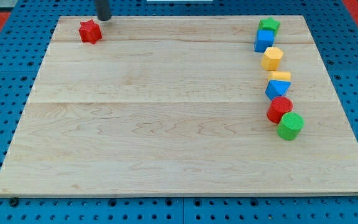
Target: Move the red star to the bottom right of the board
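The red star (90, 30) lies near the top left corner of the wooden board (166, 124). My tip (104, 18) is at the board's top edge, just above and to the right of the red star, a small gap apart from it. The rod runs up out of the view's top.
A column of blocks stands at the right: a green star (268, 25), a blue cube (264, 41), a yellow hexagon (272, 58), a yellow block (280, 76), a blue block (277, 89), a red cylinder (279, 109), a green cylinder (290, 126). Blue pegboard surrounds the board.
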`<state>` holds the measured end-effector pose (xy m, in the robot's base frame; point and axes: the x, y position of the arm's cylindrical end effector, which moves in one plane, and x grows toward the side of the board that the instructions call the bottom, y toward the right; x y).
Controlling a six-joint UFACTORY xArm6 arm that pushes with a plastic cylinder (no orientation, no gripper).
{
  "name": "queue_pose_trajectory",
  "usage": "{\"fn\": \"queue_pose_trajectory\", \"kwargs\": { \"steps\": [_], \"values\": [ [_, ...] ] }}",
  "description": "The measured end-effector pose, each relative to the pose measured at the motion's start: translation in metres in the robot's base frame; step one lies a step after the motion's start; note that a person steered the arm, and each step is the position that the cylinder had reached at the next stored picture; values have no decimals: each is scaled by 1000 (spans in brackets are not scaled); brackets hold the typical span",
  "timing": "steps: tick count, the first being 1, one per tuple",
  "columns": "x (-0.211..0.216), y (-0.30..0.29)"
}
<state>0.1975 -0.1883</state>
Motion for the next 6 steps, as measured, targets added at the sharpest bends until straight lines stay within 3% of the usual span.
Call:
{"fn": "queue_pose_trajectory", "kwargs": {
  "steps": [1, 2, 3, 4, 6],
  "values": [
    [77, -14],
    [59, -46],
    [103, -78],
    [168, -40],
    [162, -117]
  ]
}}
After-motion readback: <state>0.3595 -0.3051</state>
